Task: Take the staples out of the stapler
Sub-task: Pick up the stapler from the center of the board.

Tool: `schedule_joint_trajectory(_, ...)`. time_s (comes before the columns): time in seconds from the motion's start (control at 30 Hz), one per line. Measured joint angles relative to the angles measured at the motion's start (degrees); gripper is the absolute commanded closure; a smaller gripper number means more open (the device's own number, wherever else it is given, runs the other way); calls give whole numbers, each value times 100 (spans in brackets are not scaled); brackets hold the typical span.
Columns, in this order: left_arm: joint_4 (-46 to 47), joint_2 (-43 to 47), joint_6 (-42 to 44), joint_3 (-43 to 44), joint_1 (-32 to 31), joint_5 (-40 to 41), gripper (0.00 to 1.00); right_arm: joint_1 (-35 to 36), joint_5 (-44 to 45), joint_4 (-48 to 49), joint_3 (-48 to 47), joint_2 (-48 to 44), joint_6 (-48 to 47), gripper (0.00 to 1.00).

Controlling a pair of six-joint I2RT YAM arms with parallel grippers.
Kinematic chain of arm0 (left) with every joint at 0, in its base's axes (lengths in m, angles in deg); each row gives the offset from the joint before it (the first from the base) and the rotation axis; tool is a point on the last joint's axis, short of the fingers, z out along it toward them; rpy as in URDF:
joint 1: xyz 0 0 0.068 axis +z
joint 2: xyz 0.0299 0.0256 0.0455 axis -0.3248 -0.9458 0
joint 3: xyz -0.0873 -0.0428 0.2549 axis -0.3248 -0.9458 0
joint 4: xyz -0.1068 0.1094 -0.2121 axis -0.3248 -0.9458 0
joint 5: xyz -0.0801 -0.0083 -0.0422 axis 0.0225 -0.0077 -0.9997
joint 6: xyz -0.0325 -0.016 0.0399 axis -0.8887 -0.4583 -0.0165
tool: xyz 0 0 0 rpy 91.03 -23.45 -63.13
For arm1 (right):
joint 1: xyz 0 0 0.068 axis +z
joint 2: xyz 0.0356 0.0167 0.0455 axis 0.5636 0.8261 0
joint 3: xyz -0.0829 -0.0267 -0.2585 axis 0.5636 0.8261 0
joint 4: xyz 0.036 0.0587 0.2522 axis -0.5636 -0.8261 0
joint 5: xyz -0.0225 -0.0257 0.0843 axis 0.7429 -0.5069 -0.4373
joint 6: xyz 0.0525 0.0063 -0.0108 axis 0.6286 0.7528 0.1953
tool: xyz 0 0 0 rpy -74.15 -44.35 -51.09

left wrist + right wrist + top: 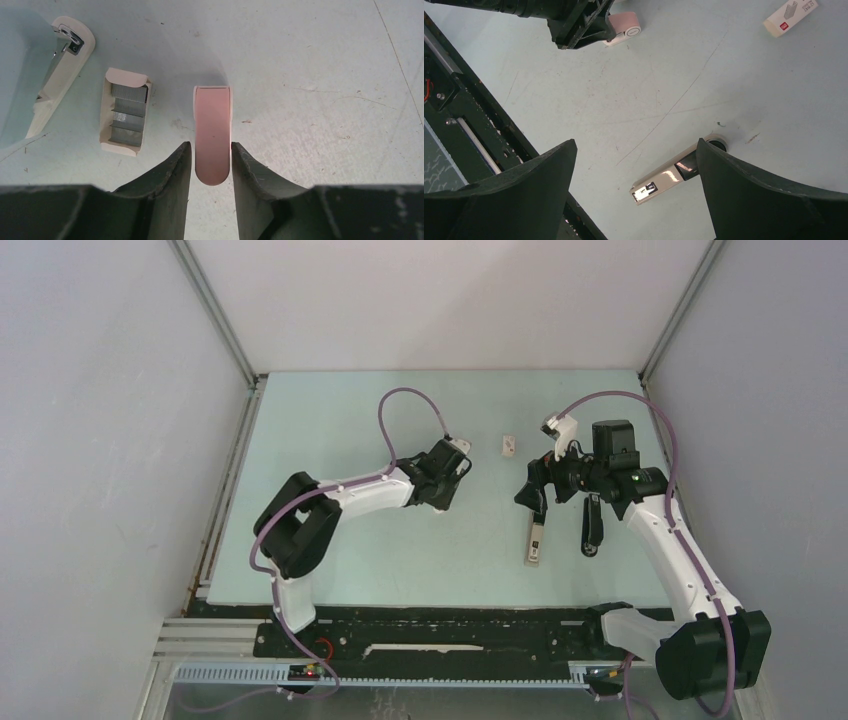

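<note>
The left tool has its two dark fingers set along either flank of the pink stapler. The finger at 3 o'clock lies against the stapler's side. The one at 9 o'clock sits just beside the other side, and I cannot tell whether the hold is actually clamped. The pink stapler lies flat on the pale green worktop, its rounded near end between the fingertips and its square end pointing to 12 o'clock in the left wrist view.

At 10 o'clock from this tool in that view, near but apart, is a small cream box lying open. The staples sit inside it as stacked silvery-grey strips. Further out at 10 o'clock lies the cream stapler, with bright metal showing at its upper end.

The right tool stands with its fingers wide apart and nothing between them. It hangs above the worktop over the cream stapler, which lies closed with its glossy black panel facing up. One end of the stapler is hidden behind the finger at 3 o'clock.

In the top view the box lies at 11 o'clock from the right tool and at 2 o'clock from the left tool, between the two arms. The cream stapler stretches toward 6 o'clock just below the right tool.
</note>
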Motion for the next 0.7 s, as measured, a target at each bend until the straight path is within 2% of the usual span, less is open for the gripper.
schedule_joint_trajectory(0.1, 0, -4, 0, 0, 0, 0, 66, 0, 0, 2, 0, 0, 0, 0)
schedule_joint_trajectory(0.27, 2, -4, -37, 0, 0, 2, 93, 0, 0, 2, 0, 0, 0, 0)
schedule_joint_trajectory(0.33, 13, 0, -68, 0, 0, 7, 99, 0, -4, 2, 0, 0, 0, 0)
schedule_joint_trajectory(0.5, 280, 326, -96, -284, 0, 4, 100, 4, -127, -7, 0, 0, 2, 0)
schedule_joint_trajectory(0.7, 1001, 1681, -243, -1467, 0, -61, 100, 68, -933, -146, 0, 76, -256, 0)
